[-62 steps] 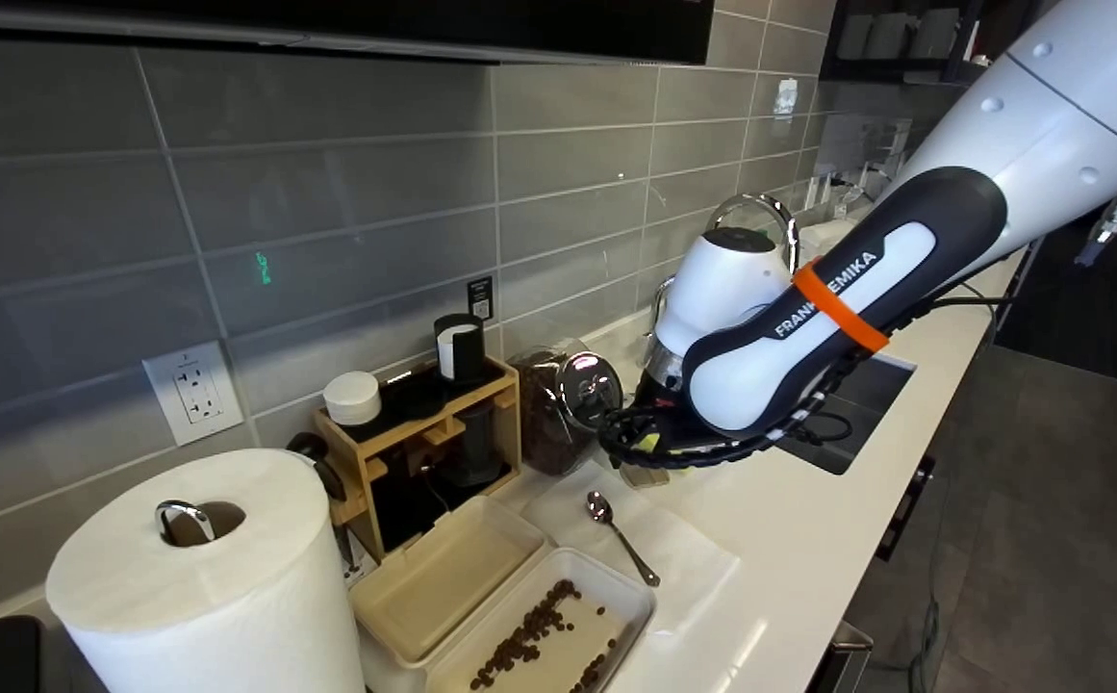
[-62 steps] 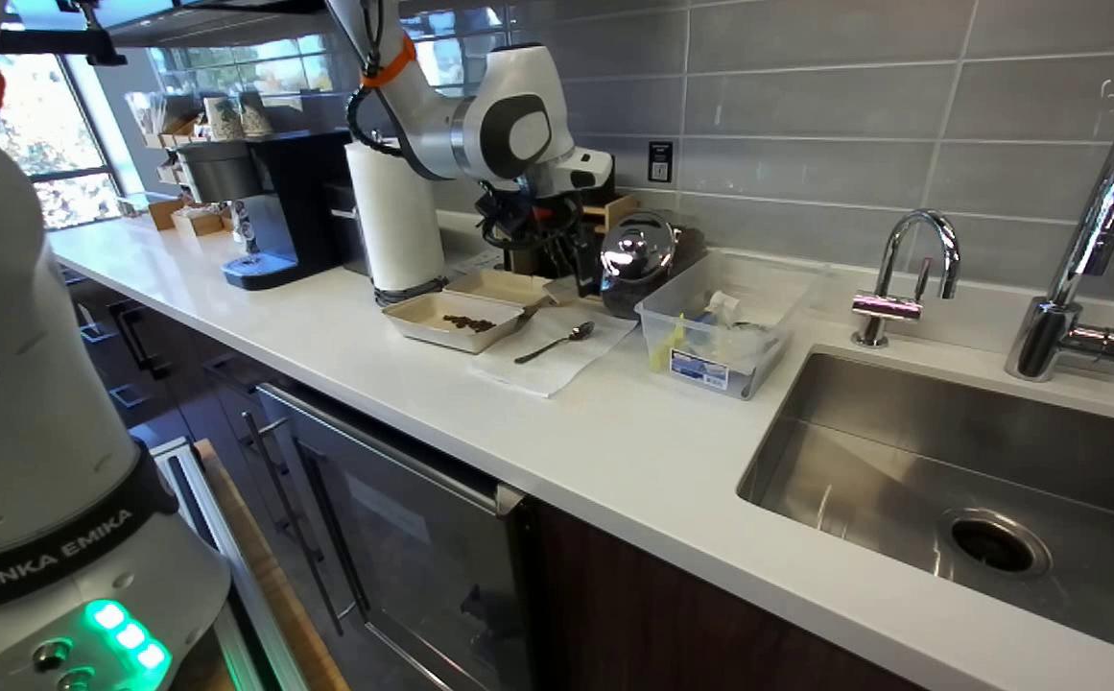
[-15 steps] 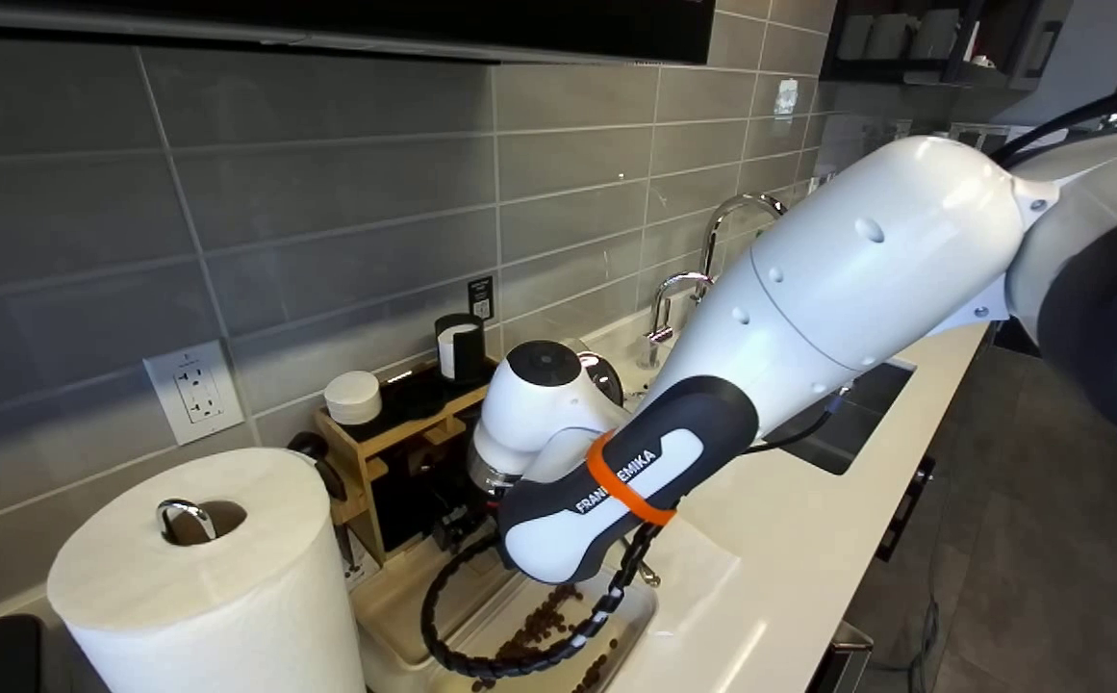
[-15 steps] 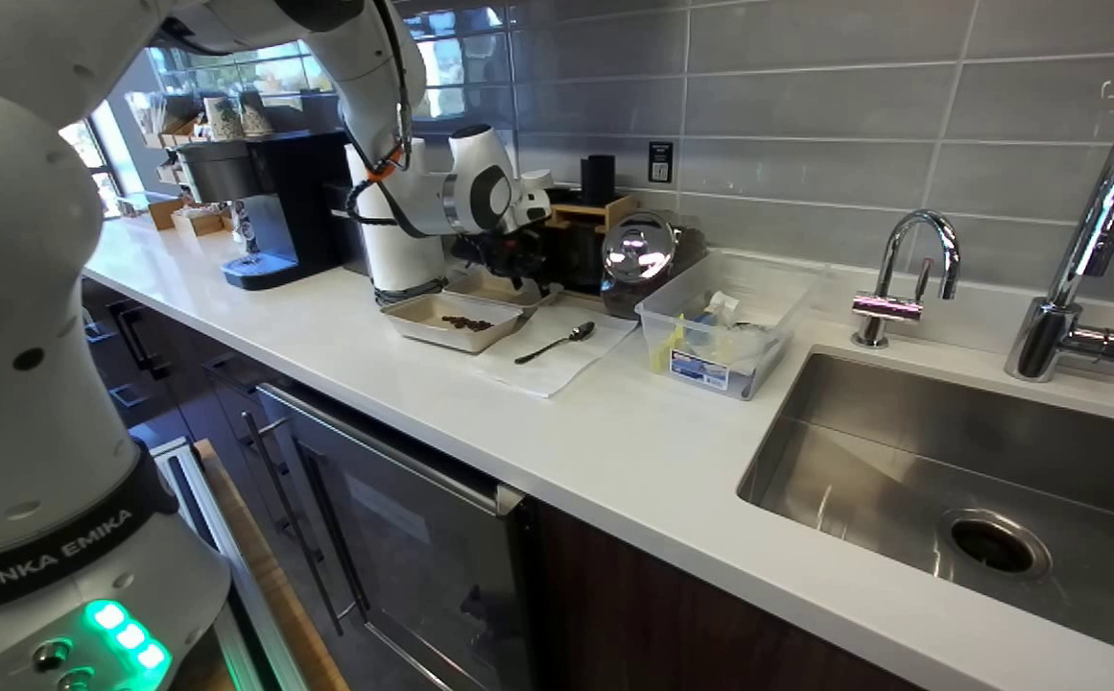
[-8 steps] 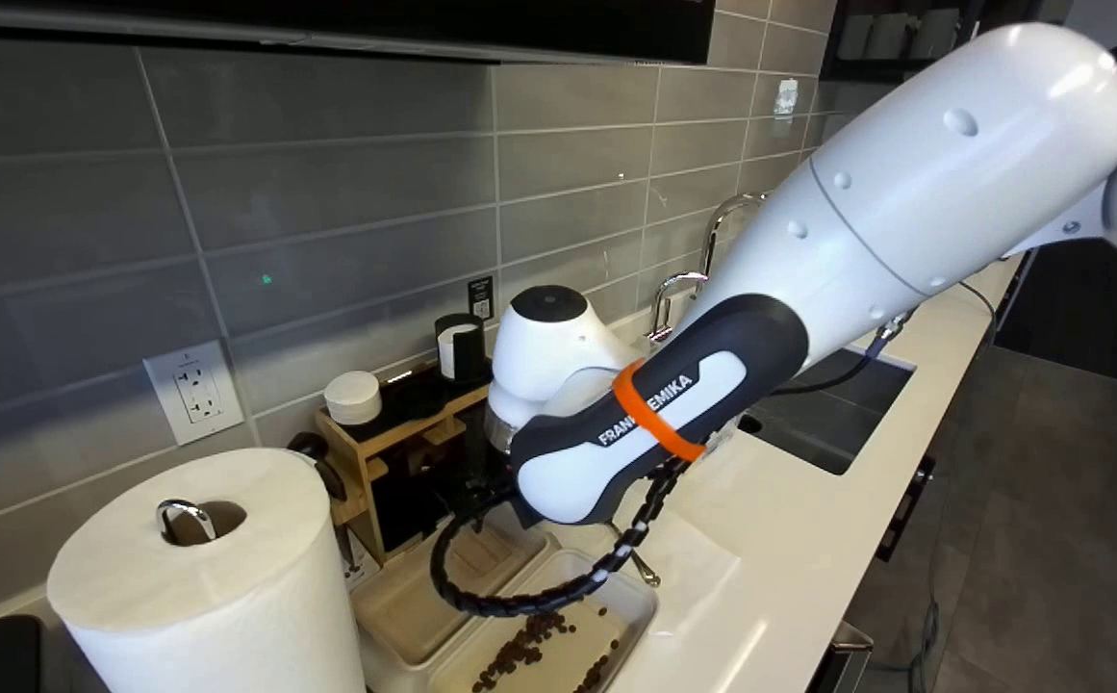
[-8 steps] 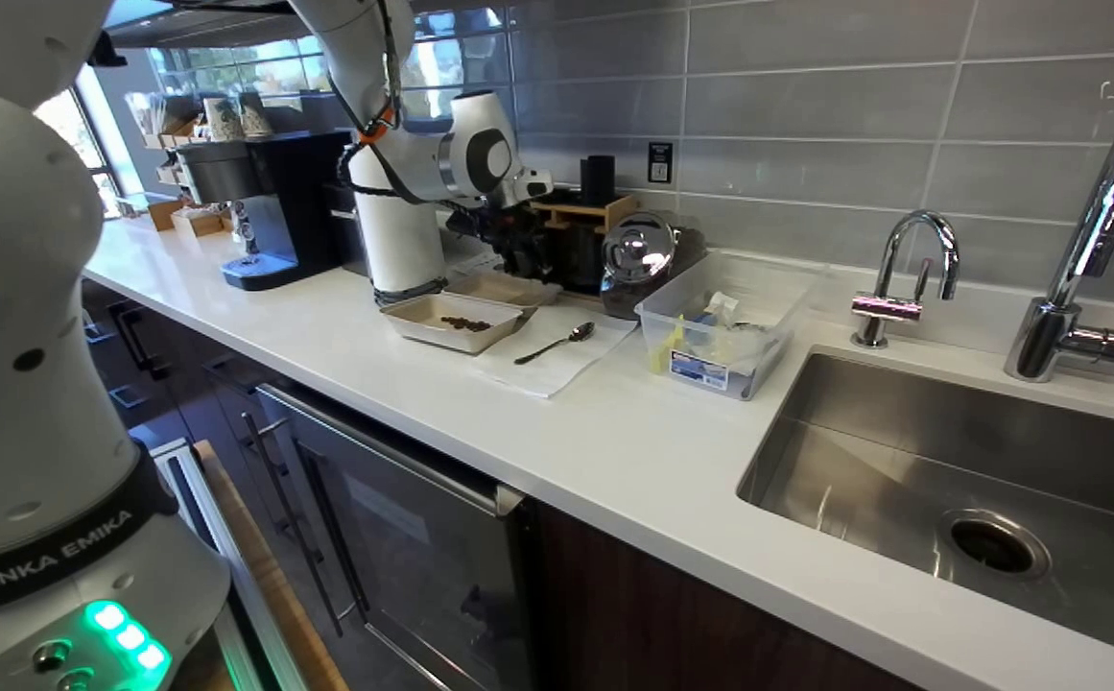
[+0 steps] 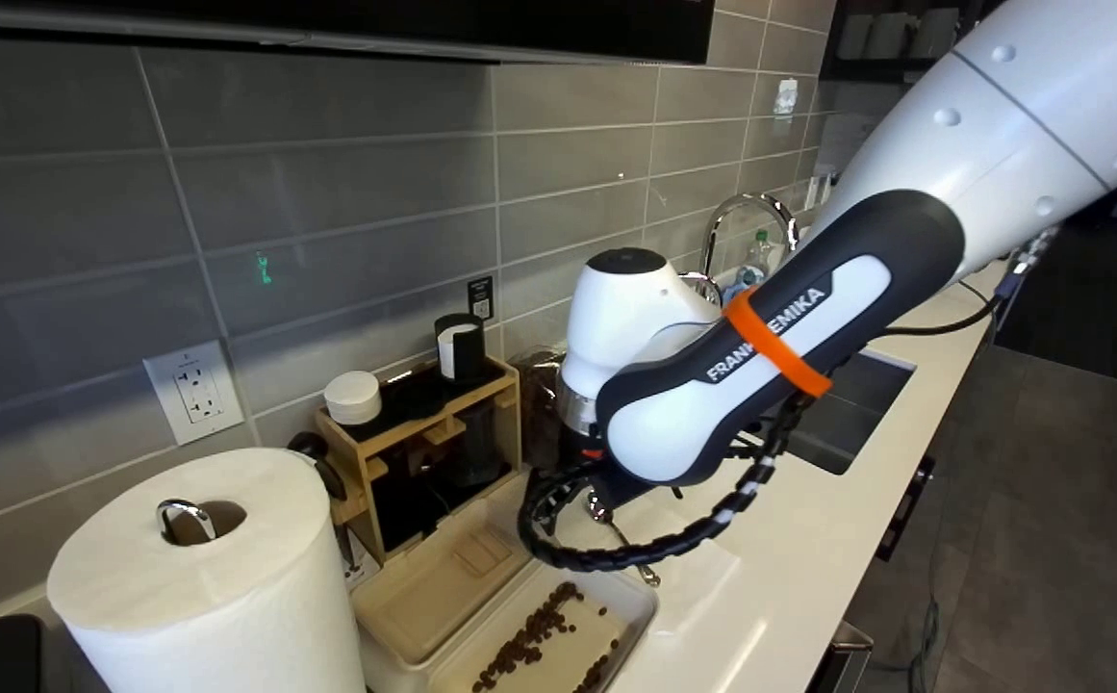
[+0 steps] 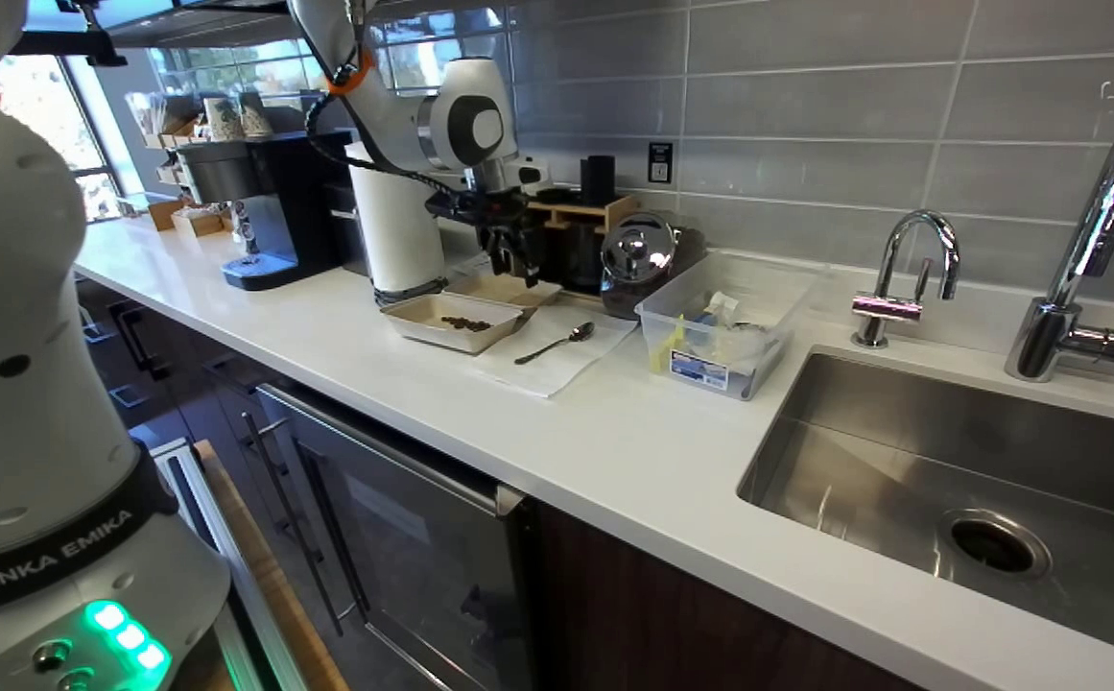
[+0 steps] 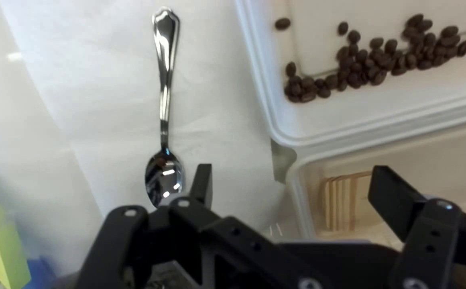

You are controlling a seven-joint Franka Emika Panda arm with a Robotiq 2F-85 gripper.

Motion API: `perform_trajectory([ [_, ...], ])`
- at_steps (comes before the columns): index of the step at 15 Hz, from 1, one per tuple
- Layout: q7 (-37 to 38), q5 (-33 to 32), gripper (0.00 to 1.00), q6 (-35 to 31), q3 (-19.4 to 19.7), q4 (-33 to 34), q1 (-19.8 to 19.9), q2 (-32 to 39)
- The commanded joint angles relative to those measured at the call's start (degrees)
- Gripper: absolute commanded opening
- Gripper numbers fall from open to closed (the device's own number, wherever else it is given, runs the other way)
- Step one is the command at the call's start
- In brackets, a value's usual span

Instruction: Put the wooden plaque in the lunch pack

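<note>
The wooden plaque (image 9: 341, 204), pale with brown stripes, lies flat inside the lunch pack (image 9: 445, 168), a shallow beige rectangular box with rounded corners. An exterior view also shows the plaque (image 7: 483, 551) near the sink-side end of the lunch pack (image 7: 414, 606). My gripper (image 9: 292, 182) is spread wide in the wrist view, with nothing held between its fingers. One finger covers part of the plaque there. In an exterior view the gripper (image 8: 516, 269) hangs above the counter near the lunch pack, apart from the plaque.
Beside the lunch pack stands a white tray (image 9: 313, 44) with coffee beans. A spoon (image 9: 164, 100) rests on a paper sheet (image 8: 557, 369). Around are a paper towel roll (image 7: 212, 577), a wooden rack (image 7: 510, 414), a lidded jar (image 8: 638, 254), a plastic bin (image 8: 744, 360) and the sink (image 8: 835, 451).
About four seconds ago the lunch pack held no plaque; now the plaque lies in it. Over the last second my gripper has let go and shifted away towards the spoon.
</note>
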State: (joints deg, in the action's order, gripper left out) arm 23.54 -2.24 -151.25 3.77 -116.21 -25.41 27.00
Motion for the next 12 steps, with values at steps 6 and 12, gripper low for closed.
perform_trajectory([
  [6, -1.80, 4.80, 1.00, 0.90, -5.52, -25.69, 11.82, -26.03],
  [12, -11.03, 2.86, 1.00, 9.05, -4.95, -31.06, 17.77, -42.03],
])
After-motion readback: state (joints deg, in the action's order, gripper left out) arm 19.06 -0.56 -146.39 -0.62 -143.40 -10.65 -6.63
